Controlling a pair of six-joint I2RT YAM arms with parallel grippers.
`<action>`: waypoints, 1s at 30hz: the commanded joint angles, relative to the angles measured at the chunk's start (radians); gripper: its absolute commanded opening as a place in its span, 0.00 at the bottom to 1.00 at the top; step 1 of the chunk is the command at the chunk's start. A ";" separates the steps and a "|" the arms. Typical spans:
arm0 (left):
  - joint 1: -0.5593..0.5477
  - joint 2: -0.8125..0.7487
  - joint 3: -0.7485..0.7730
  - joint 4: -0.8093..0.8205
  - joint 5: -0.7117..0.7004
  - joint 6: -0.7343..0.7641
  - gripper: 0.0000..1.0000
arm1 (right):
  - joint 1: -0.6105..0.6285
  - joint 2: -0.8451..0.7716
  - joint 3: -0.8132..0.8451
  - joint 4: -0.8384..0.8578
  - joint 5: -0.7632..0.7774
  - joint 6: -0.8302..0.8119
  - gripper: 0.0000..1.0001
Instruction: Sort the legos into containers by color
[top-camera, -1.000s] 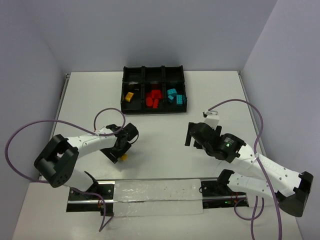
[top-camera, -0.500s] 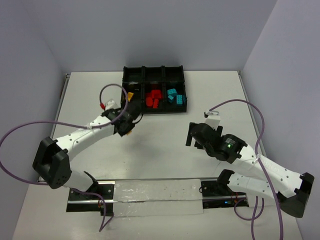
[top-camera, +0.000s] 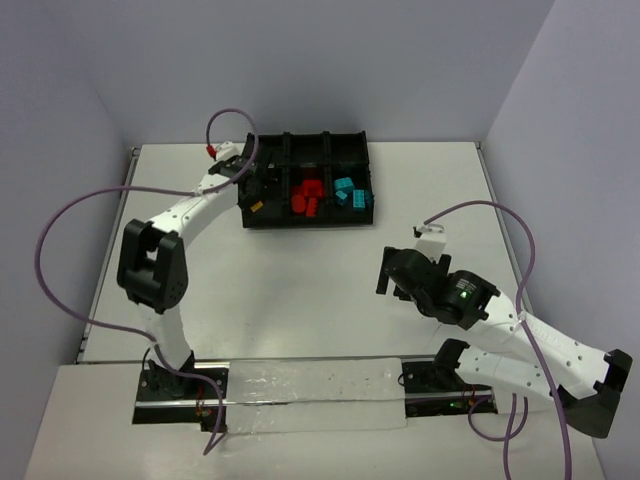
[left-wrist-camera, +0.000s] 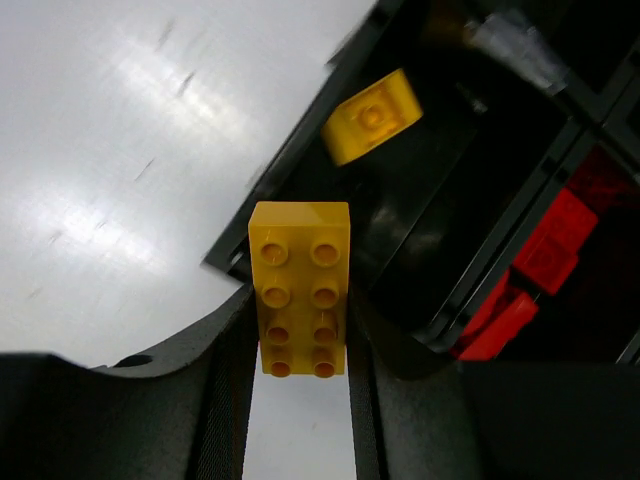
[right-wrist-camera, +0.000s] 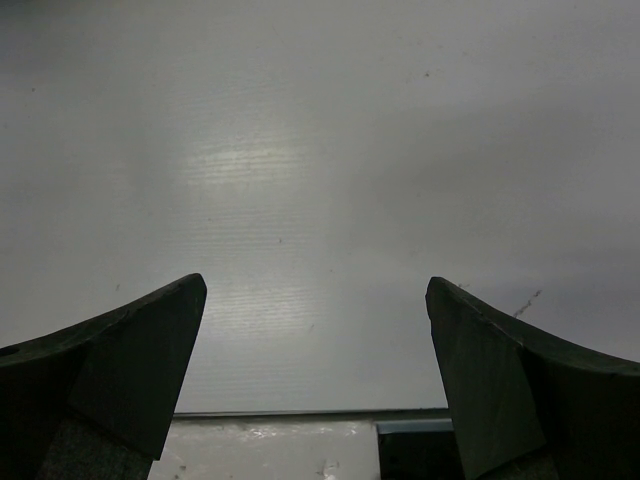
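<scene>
While the left gripper (left-wrist-camera: 300, 300) pinches a yellow lego (left-wrist-camera: 299, 265) above the tray (top-camera: 305, 223) wall, the right gripper (right-wrist-camera: 315, 300) hangs apart — fingers spread wide.

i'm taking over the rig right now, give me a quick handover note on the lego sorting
Left gripper: shut on a yellow lego, hanging at the near-left corner of the tray, not yet released.
Right gripper: open, empty, over bare table.
Done: red legos in the near middle compartment, teal legos in the near right, one yellow piece in the near left.
Left: bring the held brick fully over the yellow compartment and open. No other loose brick shows in the top view.
</scene>
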 joint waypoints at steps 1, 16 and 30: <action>0.009 0.134 0.233 0.015 0.050 0.115 0.35 | 0.010 -0.012 0.016 -0.027 0.049 0.024 0.98; 0.013 0.053 0.270 -0.049 0.079 0.166 0.99 | 0.015 -0.017 0.036 -0.052 0.085 0.048 1.00; 0.004 -0.515 -0.398 0.179 0.299 0.341 0.99 | 0.014 0.056 0.073 -0.028 0.151 0.077 1.00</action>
